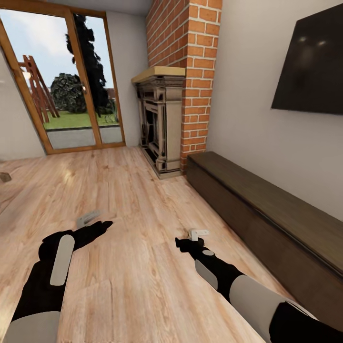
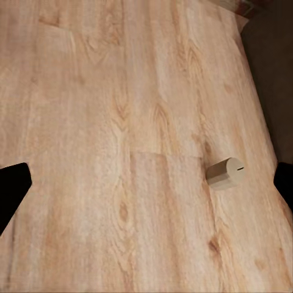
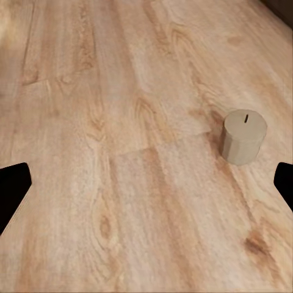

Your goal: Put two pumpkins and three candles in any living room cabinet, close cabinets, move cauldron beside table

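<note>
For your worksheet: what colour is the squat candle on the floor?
Pale beige-grey candle, clearest in right wrist view.

1. Bare wooden floor (image 1: pixel 119 200) is stretching wide ahead of both arms, offering free passage.
2. The long dark cabinet (image 1: pixel 267 209) is lining the wall on the right, its fronts all shut, bounding that side.
3. The brick fireplace (image 1: pixel 166 119) is blocking the far end.
4. One candle (image 3: pixel 243 136) is standing upright on the boards, alone, with open floor all around it.
</note>
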